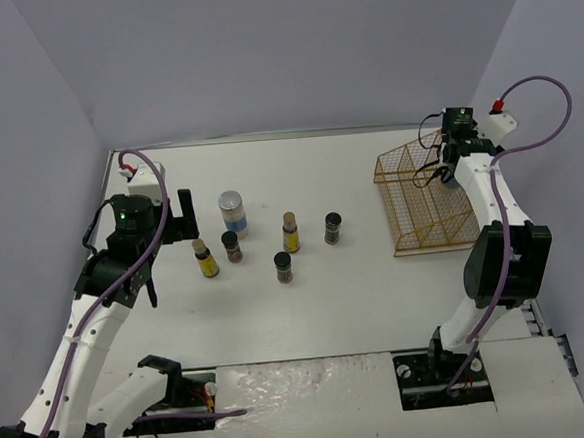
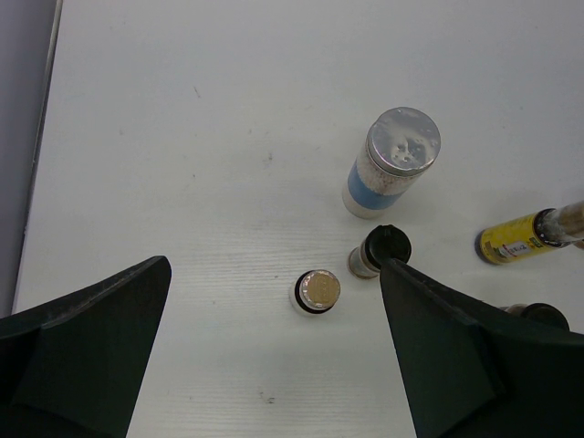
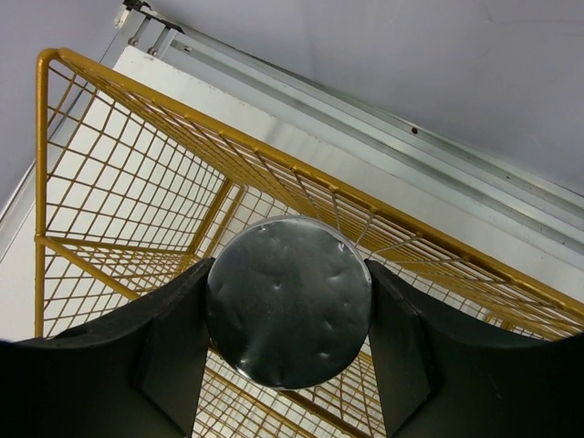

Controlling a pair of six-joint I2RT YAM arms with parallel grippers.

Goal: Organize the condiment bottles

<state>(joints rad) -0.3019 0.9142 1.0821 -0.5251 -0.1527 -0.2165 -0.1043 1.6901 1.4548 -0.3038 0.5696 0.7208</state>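
Note:
Six condiment bottles stand left of centre on the white table. They are a clear silver-lidded, blue-labelled jar (image 1: 232, 211) (image 2: 401, 160), two slim yellow ones (image 1: 206, 258) (image 1: 290, 231) and three short dark black-capped ones (image 1: 232, 246) (image 1: 283, 268) (image 1: 333, 227). My left gripper (image 1: 182, 222) (image 2: 274, 274) hovers open above them. Between its fingers a gold-capped yellow bottle (image 2: 319, 291) stands untouched, and a dark bottle (image 2: 383, 248) stands by the right finger. My right gripper (image 1: 448, 158) (image 3: 287, 274) is shut on another silver-lidded jar (image 3: 287, 310), held over the yellow wire basket (image 1: 426, 205) (image 3: 137, 210).
The wire basket lies at the right of the table, close to the back wall. Purple walls close in the left, back and right sides. Both arm bases and their cables sit at the near edge.

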